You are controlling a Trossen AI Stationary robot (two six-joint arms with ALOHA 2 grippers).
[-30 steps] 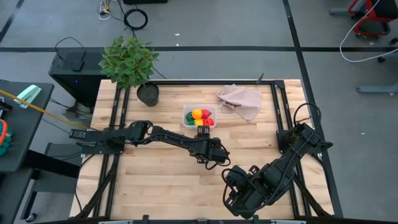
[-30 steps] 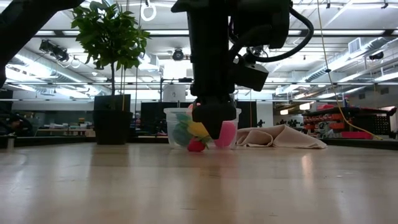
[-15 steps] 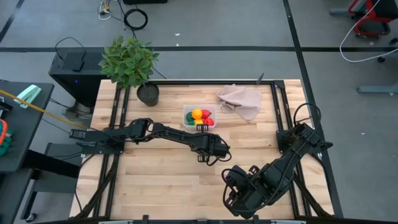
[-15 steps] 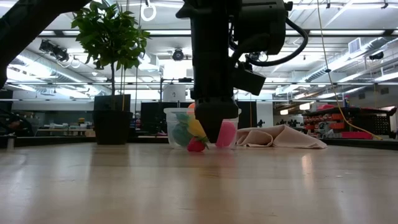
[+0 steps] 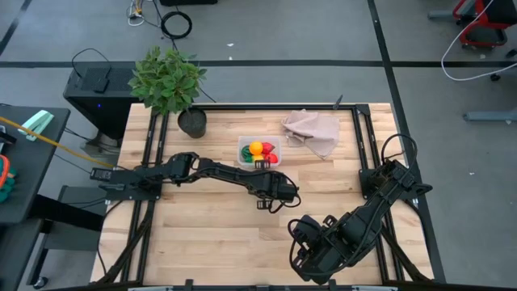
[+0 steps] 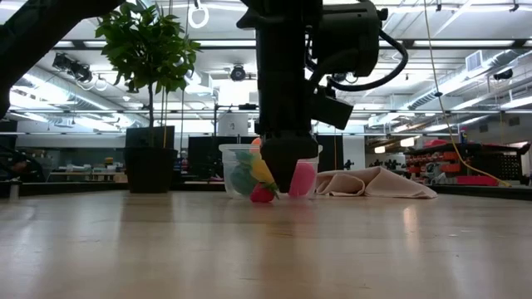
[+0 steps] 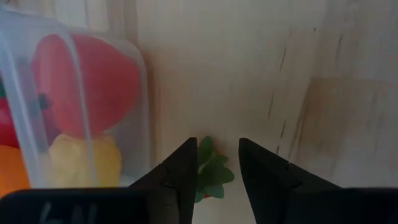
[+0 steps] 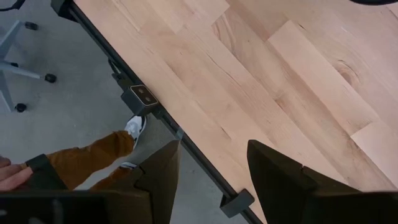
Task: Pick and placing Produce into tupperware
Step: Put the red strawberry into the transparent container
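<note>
The tupperware (image 5: 258,151) is a small clear box at the table's middle, toward the far side. It holds red, orange and yellow produce (image 7: 87,81). One small red toy with green leaves (image 6: 262,195) lies on the wood against the box's near wall. My left gripper (image 7: 217,146) is open and points down over this toy, one finger on either side of the leaves (image 7: 211,171). My right gripper (image 8: 214,149) is open and waits over the table's near edge, by the folded right arm (image 5: 323,242). My left gripper comes at the red toy from above, and its fingers (image 7: 186,168) stand on both sides of the green leafy top (image 7: 214,177). The toy rests on the table. I cannot tell whether the fingers touch it.
A potted plant (image 5: 168,81) stands at the far left corner. A beige-pink cloth (image 5: 311,129) lies far right of the box. A person's leg and shoe (image 8: 93,155) show on the floor past the near edge. Bare wood spreads over the table's near half.
My left gripper has hardly moved and is still by the box's near wall. It still covers the red toy in the high view. The toy and the box have stayed put.
</note>
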